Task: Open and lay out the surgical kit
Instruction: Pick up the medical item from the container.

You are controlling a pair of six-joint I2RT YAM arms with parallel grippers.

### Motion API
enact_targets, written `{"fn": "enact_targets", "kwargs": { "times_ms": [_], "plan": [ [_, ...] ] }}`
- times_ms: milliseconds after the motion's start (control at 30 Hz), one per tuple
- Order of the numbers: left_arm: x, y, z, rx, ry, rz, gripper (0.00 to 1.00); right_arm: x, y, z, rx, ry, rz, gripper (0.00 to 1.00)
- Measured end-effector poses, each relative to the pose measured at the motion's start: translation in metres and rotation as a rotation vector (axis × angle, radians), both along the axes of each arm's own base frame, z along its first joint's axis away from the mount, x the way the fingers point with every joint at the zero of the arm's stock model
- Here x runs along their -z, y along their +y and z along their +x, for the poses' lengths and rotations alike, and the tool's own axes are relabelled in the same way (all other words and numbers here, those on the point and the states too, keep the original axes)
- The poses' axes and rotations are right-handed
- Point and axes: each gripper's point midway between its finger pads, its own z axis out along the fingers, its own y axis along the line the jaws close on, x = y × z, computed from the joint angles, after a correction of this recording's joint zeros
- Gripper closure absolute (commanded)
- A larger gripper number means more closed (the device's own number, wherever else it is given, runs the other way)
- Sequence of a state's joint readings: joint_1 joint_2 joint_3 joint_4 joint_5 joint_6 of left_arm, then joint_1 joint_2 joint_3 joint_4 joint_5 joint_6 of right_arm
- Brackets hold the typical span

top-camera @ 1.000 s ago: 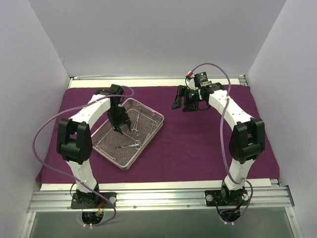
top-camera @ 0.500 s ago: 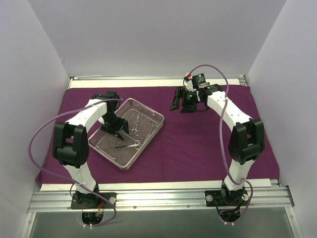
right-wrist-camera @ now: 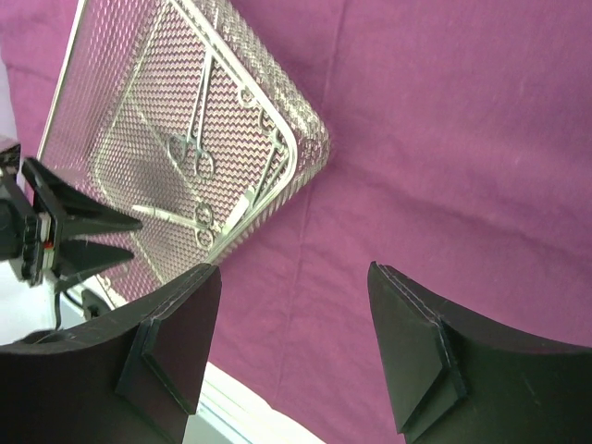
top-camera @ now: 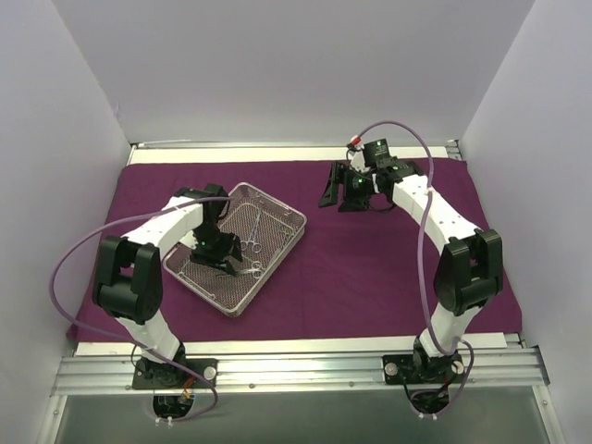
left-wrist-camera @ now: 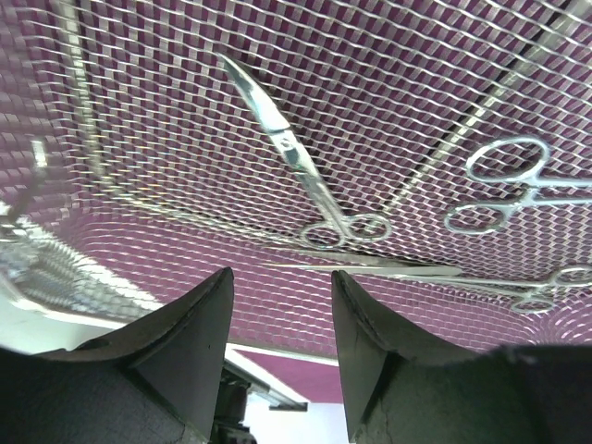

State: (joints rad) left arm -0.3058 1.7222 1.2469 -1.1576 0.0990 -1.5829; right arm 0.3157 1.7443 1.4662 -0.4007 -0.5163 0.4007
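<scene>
- Several thin steel instruments [top-camera: 250, 229] lie in the mesh tray [top-camera: 269, 271], left of centre on the spread purple cloth [top-camera: 370, 277]. The left gripper [top-camera: 228, 265] hangs over the tray, and the right gripper [top-camera: 339, 198] is over bare cloth near the back.
- From the left wrist, the scissors [left-wrist-camera: 296, 165] look light, stiff and slippery, lying flat on the mesh. I'd pinch the shank near the rings. Its jaws are partly apart and empty.
- From the right wrist, the jaws are wide and empty, clear of the cloth.
</scene>
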Motion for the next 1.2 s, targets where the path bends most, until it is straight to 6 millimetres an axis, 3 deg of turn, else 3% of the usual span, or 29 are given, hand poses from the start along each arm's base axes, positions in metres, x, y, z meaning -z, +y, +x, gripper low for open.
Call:
{"fn": "enact_targets", "kwargs": {
  "times_ms": [133,467,933,1033,1167,1200],
  "plan": [
    [0.002,-0.008,0.006,-0.011,-0.031,0.003,0.45,0.004,0.000,-0.010,-0.008,0.021,0.008,0.35],
    [0.024,-0.020,0.014,-0.054,-0.012,0.021,0.44,0.004,0.000,-0.011,-0.018,0.019,0.010,0.35],
    [0.050,-0.016,0.021,-0.119,0.018,0.034,0.44,0.006,-0.002,-0.016,-0.025,0.025,0.001,0.36],
    [0.051,-0.018,0.021,-0.119,0.013,0.030,0.48,0.005,-0.003,-0.017,-0.027,0.024,-0.001,0.36],
    [0.053,-0.020,0.026,-0.128,-0.008,0.017,0.60,0.006,-0.003,-0.017,-0.029,0.023,-0.003,0.36],
    [0.053,-0.020,0.027,-0.130,-0.014,0.014,0.67,0.006,-0.003,-0.017,-0.029,0.023,-0.004,0.36]
  ]
}}
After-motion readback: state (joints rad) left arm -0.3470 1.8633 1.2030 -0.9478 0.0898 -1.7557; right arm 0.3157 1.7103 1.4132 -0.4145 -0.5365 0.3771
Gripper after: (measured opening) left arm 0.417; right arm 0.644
